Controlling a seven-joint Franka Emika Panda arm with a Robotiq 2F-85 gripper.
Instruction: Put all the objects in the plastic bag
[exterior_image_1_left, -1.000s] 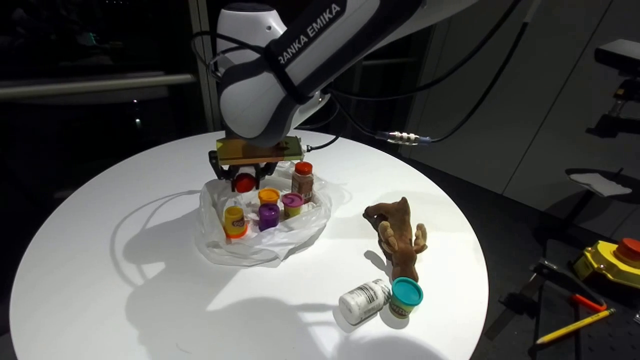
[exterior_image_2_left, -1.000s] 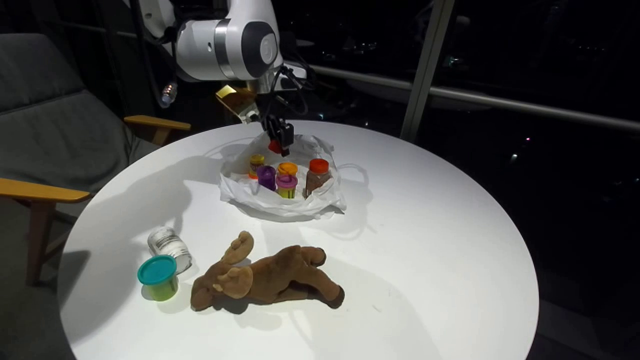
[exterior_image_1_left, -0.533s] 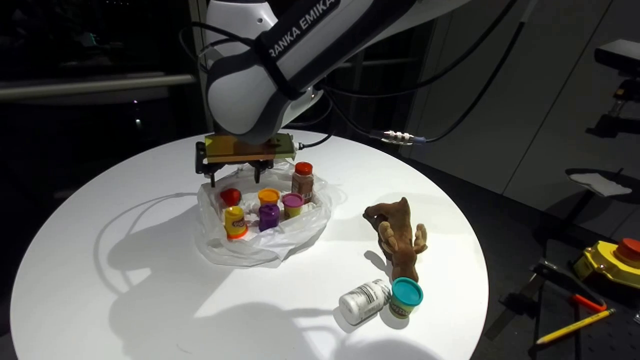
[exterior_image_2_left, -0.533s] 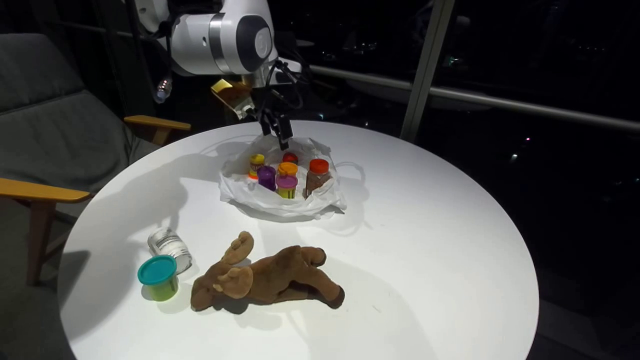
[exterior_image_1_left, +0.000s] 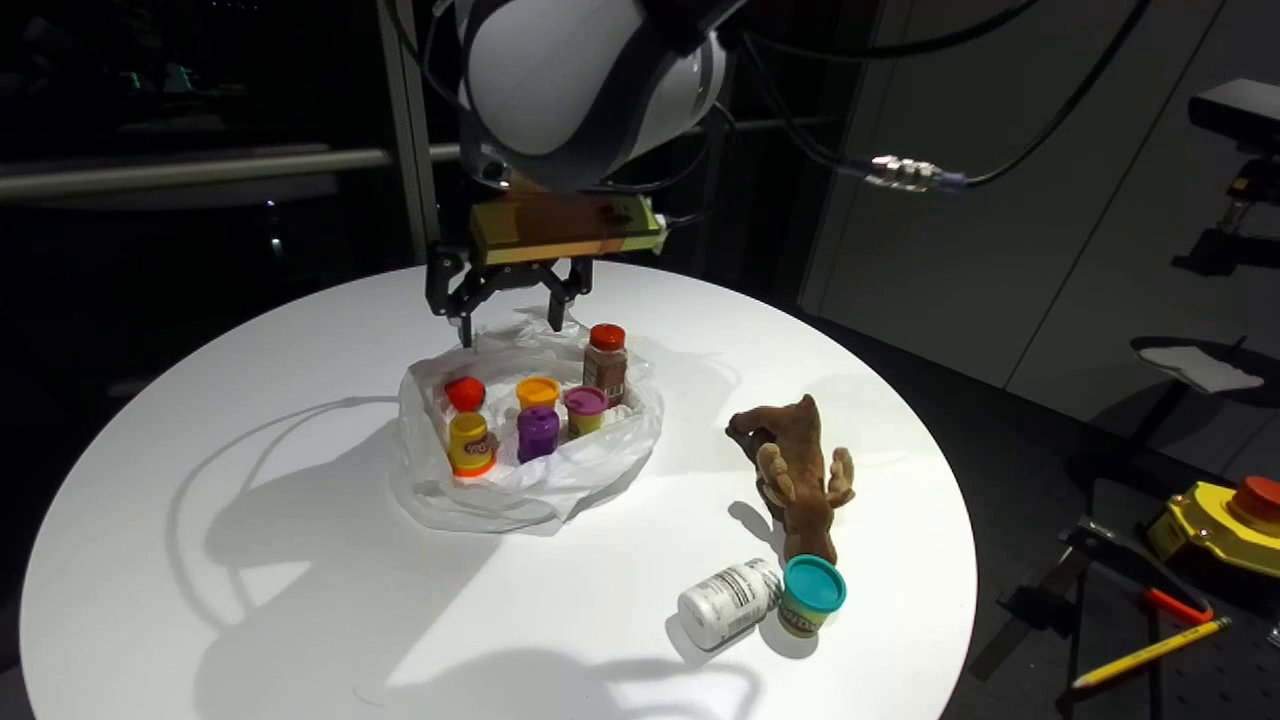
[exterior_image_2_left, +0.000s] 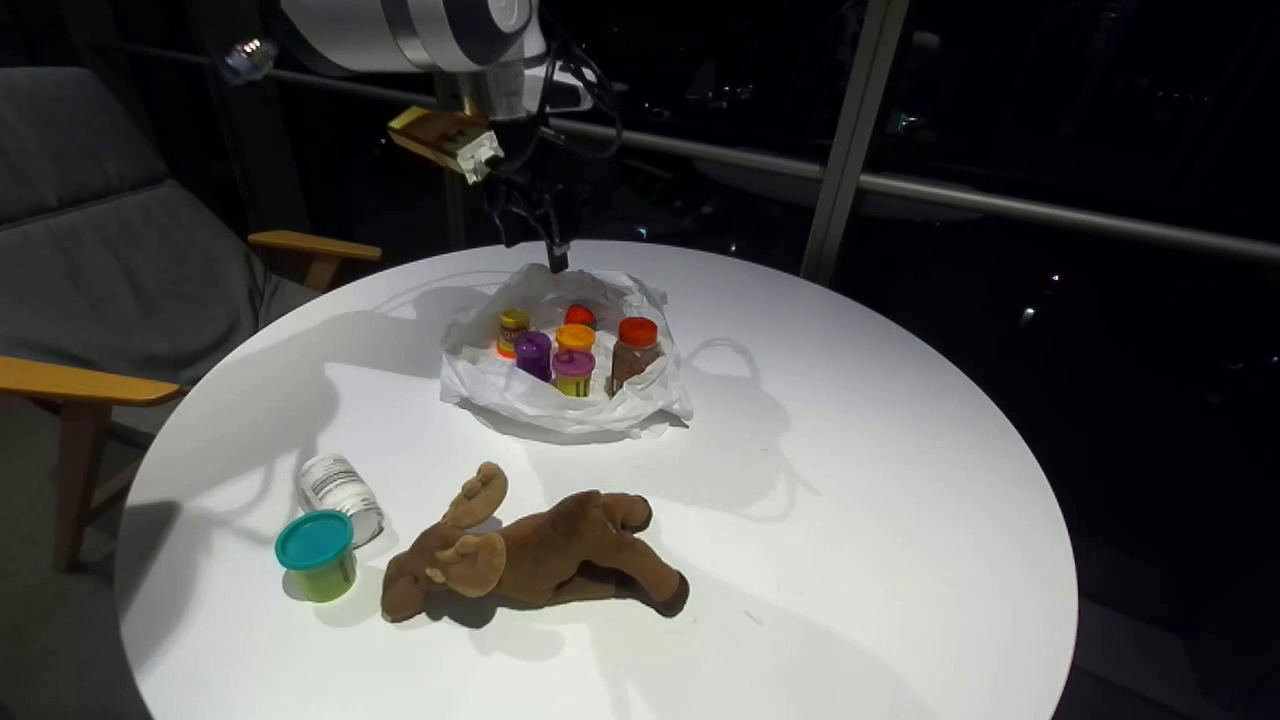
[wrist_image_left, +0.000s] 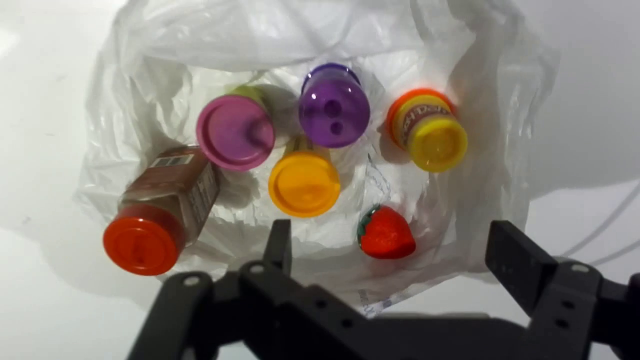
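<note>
We've let the strawberry (wrist_image_left: 387, 234) go, and it lies in the plastic bag (exterior_image_1_left: 520, 505), our pincer (exterior_image_1_left: 511, 334) climbing away spread and bare, leaving, we reckon, the plush moose (exterior_image_1_left: 795, 450), white bottle (exterior_image_1_left: 728, 603) and teal-lidded tub (exterior_image_1_left: 808, 597) on the bench (exterior_image_1_left: 580, 570).

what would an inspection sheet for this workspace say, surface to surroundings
Surface: round white table, shadowed in places
Job's things, bagged: red strawberry with green leaves, orange-lidded tub, pink-lidded tub, rounded purple container, yellow tub with orange rim and red-capped brownish jar, all in the crumpled white plastic bag
Job's things, outside: brown plush moose and white cylindrical bottle lying down; teal-lidded green tub upright
Clutter: yellow pencil off the table
Black two-fingered tool: open above the bag, holding nothing
Cables: black cable with silver metal connector, hanging
Surroundings: yellow box with red button; grey chair with wooden armrests
</note>
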